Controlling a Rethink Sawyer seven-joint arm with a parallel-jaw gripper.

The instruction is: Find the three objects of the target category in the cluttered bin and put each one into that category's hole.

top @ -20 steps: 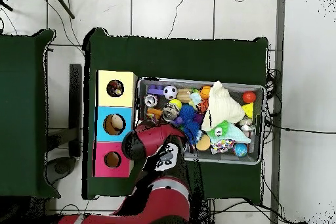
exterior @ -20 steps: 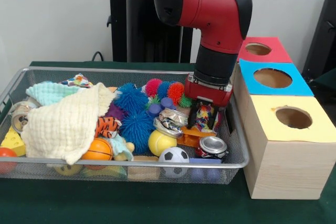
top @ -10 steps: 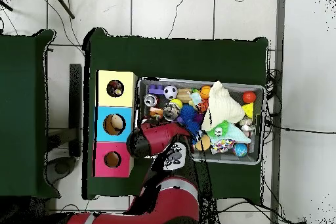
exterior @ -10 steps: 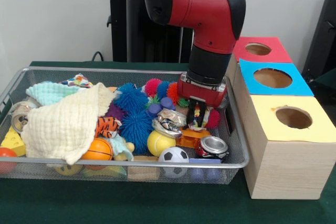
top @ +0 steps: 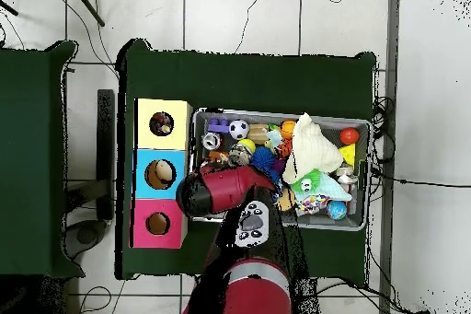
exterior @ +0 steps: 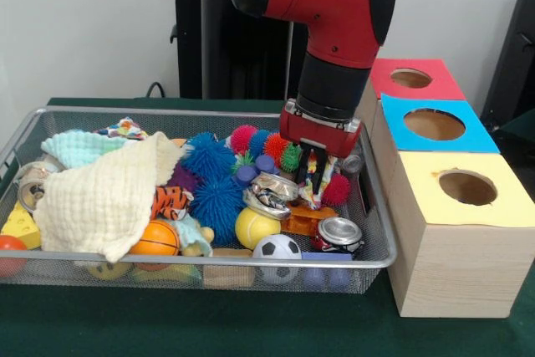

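Note:
My gripper (exterior: 314,180) hangs just above the right end of the wire bin (exterior: 167,111), shut on a small multicoloured patterned piece (exterior: 313,185) that dangles between its fingers. Below it lie an orange toy (exterior: 306,217), a red can (exterior: 338,232) and a crumpled silver can (exterior: 269,192). Three boxes stand to the right of the bin, with a red-topped hole (exterior: 411,79), a blue-topped hole (exterior: 434,124) and a yellow-topped hole (exterior: 467,187). In the overhead view the red arm (top: 221,191) covers the gripper and the bin's end nearest the boxes (top: 161,174).
The bin also holds blue spiky balls (exterior: 209,159), red and green spiky balls (exterior: 280,148), a cream cloth (exterior: 104,198), a tiger toy (exterior: 171,201), a soccer ball (exterior: 277,247), a yellow ball (exterior: 256,226) and a small basketball (exterior: 155,240). Objects sit inside the boxes' holes (top: 162,123).
The gripper has risen out of the clutter with the multicoloured piece held between its fingers, and shifted slightly left in the front view.

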